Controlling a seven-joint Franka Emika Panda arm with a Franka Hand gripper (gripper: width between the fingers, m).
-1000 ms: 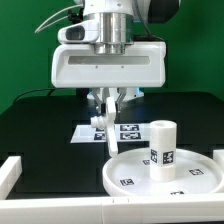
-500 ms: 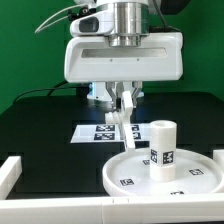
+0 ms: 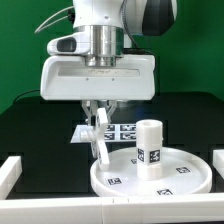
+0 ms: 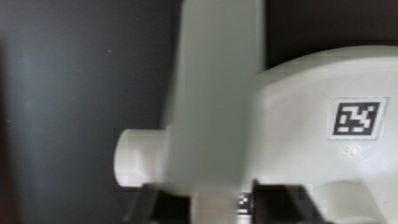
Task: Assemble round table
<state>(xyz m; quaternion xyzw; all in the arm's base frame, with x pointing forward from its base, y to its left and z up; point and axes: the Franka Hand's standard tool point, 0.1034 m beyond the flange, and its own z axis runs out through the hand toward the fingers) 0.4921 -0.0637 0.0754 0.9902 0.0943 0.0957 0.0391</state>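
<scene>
One disc point(image 3: 185, 166), one post point(image 3: 150, 148), both white.
The jaws are pinched shut on a separate white part above the disc's rim at the counter's point(image 3: 40, 125) near edge; the single post stands upright on the disc, one marker board point(image 3: 125, 131) just behind.

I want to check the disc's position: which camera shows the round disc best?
The exterior view: the round disc shows nearly whole, rim included, with the post upright on it and the gripper shut on a separate white part above its rim. The wrist view gives only a blurred close part with one tag.
</scene>
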